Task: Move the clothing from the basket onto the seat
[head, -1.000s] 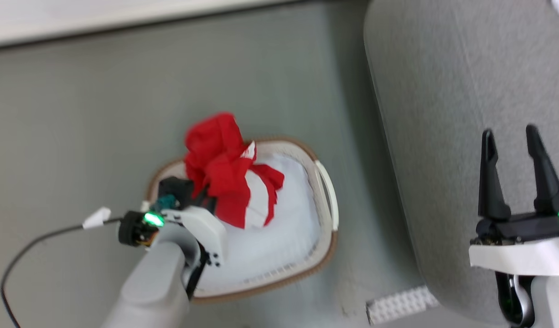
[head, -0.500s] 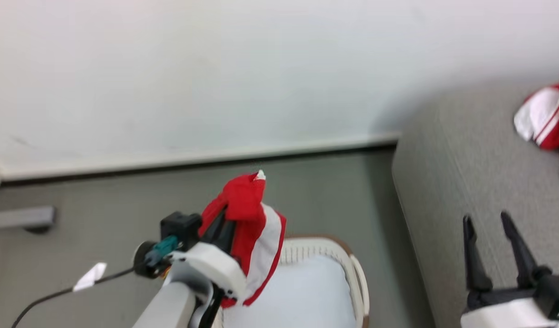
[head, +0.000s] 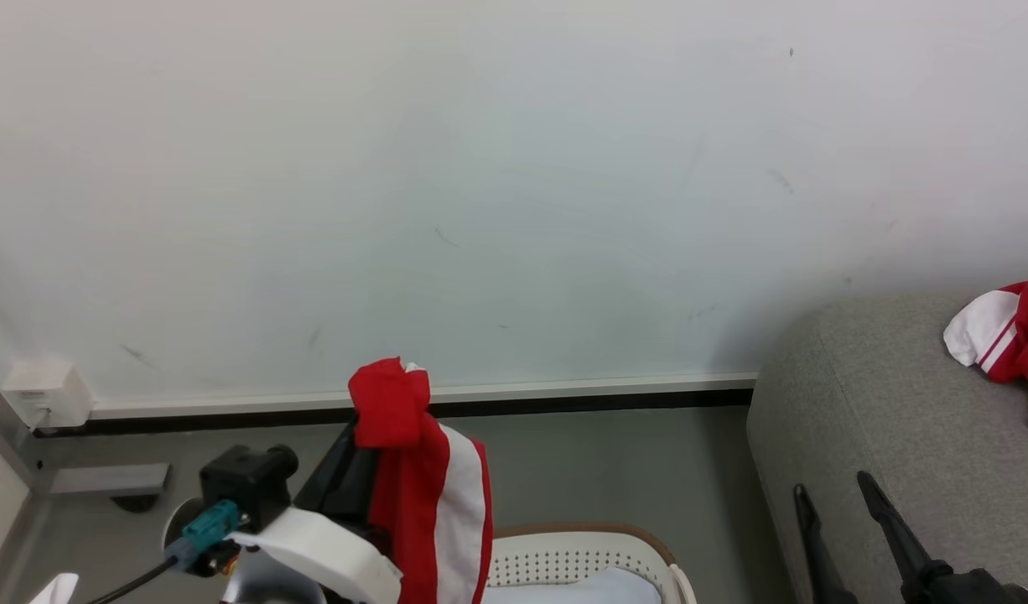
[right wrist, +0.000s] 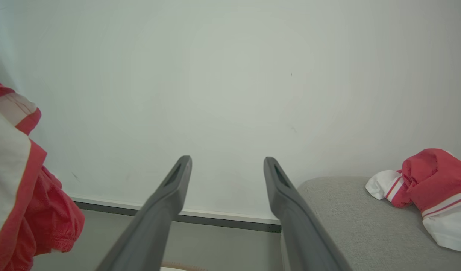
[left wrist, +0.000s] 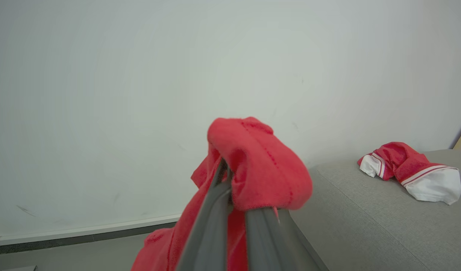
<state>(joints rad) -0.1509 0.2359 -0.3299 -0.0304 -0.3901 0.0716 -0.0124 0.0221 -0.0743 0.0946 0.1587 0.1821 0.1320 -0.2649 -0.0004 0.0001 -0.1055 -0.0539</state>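
Observation:
My left gripper [head: 365, 457] is shut on a red and white garment of the clothing [head: 426, 495], which hangs from it above the basket [head: 581, 555]. In the left wrist view the red cloth [left wrist: 260, 165] bunches over the left gripper [left wrist: 230, 184] and hides its tips. The basket's cream perforated wall and brown rim show at the bottom edge, with a pale white pad [head: 585, 589] inside. Another red and white garment [head: 1004, 335] lies on the grey seat [head: 883, 403] at the right. My right gripper [right wrist: 227, 162] stands open and empty, low beside the seat's edge.
A white wall with a dark baseboard [head: 581, 401] runs behind everything. Grey floor [head: 631, 470] lies between the basket and the seat. A white wall box [head: 49, 393] sits at the far left, and a black cable [head: 132, 579] trails from my left wrist.
The head camera has tilted up from the floor to the wall. My left gripper has lifted the garment up out of the basket; the right gripper stays open.

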